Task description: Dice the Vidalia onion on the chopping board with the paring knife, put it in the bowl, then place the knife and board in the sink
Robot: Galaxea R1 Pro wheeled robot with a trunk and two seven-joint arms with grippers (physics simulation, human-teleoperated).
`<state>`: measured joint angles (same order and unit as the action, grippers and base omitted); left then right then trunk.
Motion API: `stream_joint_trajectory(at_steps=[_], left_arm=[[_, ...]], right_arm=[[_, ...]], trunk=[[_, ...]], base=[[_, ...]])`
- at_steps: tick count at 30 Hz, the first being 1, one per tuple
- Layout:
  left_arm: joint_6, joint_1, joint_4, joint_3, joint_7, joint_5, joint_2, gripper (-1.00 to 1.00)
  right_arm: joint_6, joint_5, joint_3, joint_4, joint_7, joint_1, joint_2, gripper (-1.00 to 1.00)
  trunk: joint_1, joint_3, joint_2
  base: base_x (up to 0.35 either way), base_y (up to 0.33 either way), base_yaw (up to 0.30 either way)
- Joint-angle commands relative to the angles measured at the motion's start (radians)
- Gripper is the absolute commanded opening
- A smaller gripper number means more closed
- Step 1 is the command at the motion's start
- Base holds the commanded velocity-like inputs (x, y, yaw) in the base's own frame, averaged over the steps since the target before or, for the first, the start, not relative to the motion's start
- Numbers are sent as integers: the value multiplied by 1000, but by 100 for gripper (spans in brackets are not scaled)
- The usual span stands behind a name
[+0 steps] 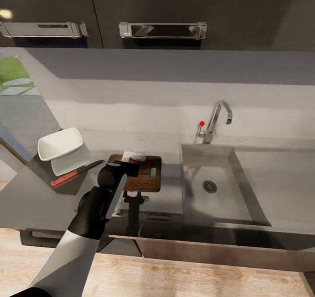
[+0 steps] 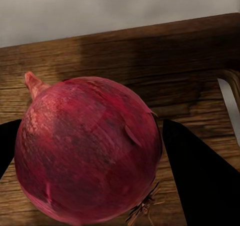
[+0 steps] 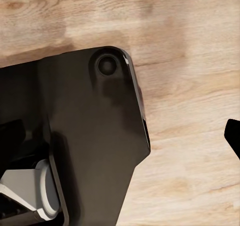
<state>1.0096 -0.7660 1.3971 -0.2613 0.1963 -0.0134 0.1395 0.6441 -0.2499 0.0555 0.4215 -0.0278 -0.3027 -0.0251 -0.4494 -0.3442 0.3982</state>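
Observation:
The Vidalia onion [image 2: 87, 148], dark red with a stub of stem, sits between the two black fingers [image 2: 200, 176] of my left gripper [image 1: 127, 162], which is shut on it just above the chopping board [image 1: 148, 179]. The brown board lies on the countertop [image 1: 35, 200] left of the sink [image 1: 192, 157]. The red-handled paring knife [image 1: 74, 174] rests on the counter left of the board, beside the white bowl [image 1: 60, 143]. In the right wrist view one dark fingertip [image 3: 234, 136] hangs over wooden floor next to the robot's black body.
A chrome faucet [image 1: 220, 113] with a red knob [image 1: 201, 123] stands behind the basin, whose drain [image 1: 209, 186] is bare. A drainboard [image 1: 280, 183] runs to the right. Dark wall cabinets [image 1: 162, 8] hang above the grey backsplash.

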Motion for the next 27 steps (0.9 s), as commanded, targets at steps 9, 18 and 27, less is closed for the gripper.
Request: stream_joint_trajectory(at_steps=[9, 18, 27], left_arm=[[4, -1, -1, -1, 3, 0, 0, -100], [4, -1, -1, -1, 3, 0, 0, -100], [4, -1, -2, -1, 3, 0, 0, -100]], right_arm=[[2, -8, 6, 2, -3, -1, 1, 100], [2, -8, 6, 2, -3, -1, 0, 100], [2, -8, 6, 2, -3, -1, -1, 100]], trunk=[[-1, -2, 2], [-1, -2, 2], [-1, -2, 2]], base=[[0, 0, 0], [0, 0, 0], [0, 0, 0]])
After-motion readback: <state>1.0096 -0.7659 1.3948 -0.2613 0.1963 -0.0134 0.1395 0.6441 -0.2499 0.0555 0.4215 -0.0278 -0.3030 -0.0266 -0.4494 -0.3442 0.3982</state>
